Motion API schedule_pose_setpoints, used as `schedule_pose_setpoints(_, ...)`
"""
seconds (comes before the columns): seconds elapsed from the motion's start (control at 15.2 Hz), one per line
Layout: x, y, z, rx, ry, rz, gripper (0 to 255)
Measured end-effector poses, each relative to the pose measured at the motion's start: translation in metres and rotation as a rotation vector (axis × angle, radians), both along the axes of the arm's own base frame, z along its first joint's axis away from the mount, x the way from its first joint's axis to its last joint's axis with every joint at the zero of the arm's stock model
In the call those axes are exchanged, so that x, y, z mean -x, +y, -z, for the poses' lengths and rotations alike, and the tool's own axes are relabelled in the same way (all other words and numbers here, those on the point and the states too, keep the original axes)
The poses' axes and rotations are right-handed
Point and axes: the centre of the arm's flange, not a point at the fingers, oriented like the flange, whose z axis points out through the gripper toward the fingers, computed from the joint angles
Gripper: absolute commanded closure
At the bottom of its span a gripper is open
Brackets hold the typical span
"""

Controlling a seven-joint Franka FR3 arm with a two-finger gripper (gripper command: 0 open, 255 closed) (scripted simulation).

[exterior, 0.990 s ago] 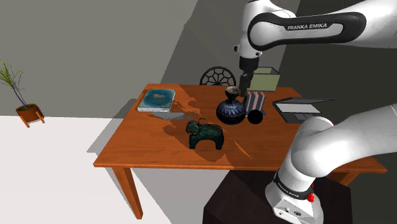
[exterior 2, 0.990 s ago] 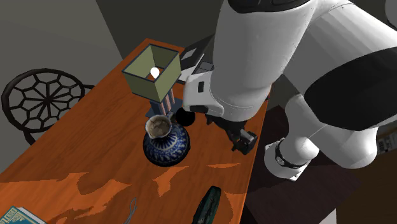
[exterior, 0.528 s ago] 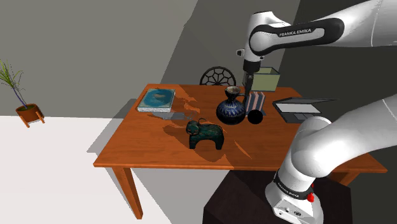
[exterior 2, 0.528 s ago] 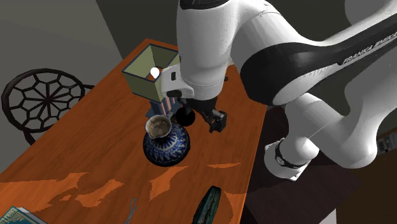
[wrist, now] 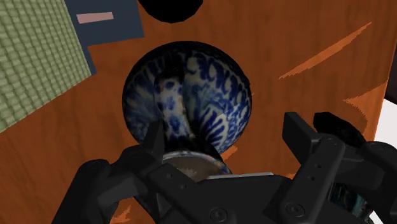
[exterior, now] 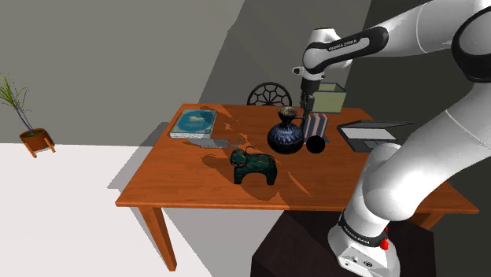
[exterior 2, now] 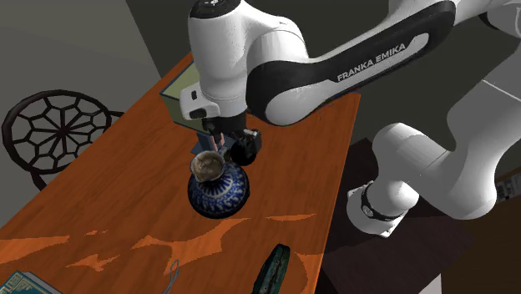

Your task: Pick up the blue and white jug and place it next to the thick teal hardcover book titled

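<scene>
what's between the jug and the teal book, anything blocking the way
Nothing tall. The stretch of table between the jug and the book looks bare, apart from a flat grey thing lying by the book. The animal figurine stands off that line, nearer the front edge.

the arm [exterior 2: 367, 63] reads "franka emika" (white letters on its dark link).

A wooden table [exterior: 181, 185] spans mid-frame. On it lie a teal book [exterior: 193, 123] at upper left, a jug [exterior: 286, 135] at centre, a dark animal figure [exterior: 253, 166] below it, and a laptop [exterior: 367, 132] at right.
</scene>
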Motion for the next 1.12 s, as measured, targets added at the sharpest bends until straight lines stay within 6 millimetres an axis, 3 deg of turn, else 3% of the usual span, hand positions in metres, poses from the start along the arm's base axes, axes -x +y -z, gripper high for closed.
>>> schedule_pose_setpoints(0.26, -0.016, -0.032, 0.018, -0.009, -0.01, -0.075, 0)
schedule_pose_setpoints(0.73, -0.021, -0.036, 0.054, -0.009, -0.012, -0.084, 0)
schedule_pose_setpoints(1.12, -0.02, -0.036, 0.057, -0.008, -0.012, -0.084, 0)
